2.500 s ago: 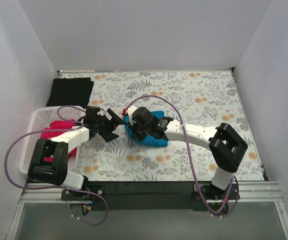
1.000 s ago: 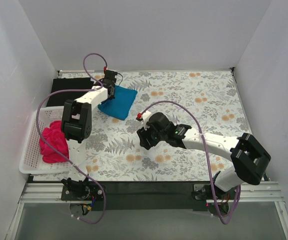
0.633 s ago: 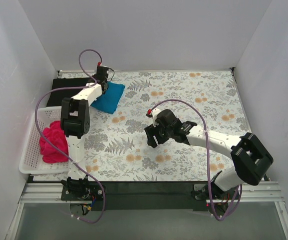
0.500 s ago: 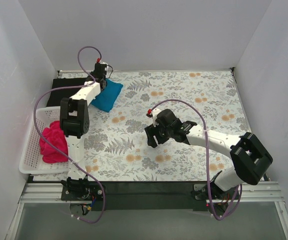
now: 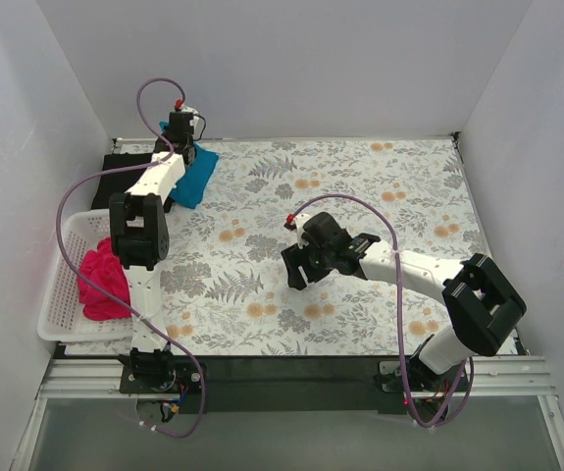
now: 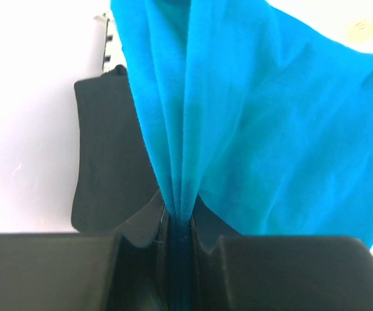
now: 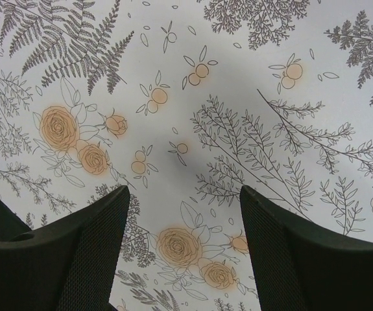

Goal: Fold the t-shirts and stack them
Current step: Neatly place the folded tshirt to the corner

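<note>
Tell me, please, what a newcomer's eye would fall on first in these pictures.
The teal-blue t-shirt stands out: the left gripper pinches it, bunched, at the far left corner, by the black t-shirt. A magenta-pink t-shirt lies crumpled in the white basket at the left edge; the right gripper hangs open and empty over the floral covering.

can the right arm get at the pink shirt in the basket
Probably not: the pink shirt lies in the white basket at the table's left edge, with the left arm standing between it and the right arm.
</note>
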Robot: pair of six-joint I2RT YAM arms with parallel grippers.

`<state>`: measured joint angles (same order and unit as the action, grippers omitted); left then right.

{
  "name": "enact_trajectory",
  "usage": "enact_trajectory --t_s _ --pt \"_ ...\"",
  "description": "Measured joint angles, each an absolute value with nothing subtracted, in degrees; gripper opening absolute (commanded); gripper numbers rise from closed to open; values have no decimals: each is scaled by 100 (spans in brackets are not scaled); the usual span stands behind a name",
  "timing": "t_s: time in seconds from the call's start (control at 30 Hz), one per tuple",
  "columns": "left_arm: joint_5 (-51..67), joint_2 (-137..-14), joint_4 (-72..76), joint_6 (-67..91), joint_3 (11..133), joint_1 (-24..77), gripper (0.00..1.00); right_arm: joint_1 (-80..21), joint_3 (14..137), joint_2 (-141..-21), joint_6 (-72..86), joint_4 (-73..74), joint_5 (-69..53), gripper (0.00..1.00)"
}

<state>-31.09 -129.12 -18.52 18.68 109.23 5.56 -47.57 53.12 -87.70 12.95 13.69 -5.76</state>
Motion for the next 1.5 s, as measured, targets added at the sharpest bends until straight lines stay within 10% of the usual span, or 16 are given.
enact_trajectory --t_s 1.5 --pt "-3083 -12746 -2759 1800 11375 154 0 -4757 5433 -8829 1446 1378 -596 75"
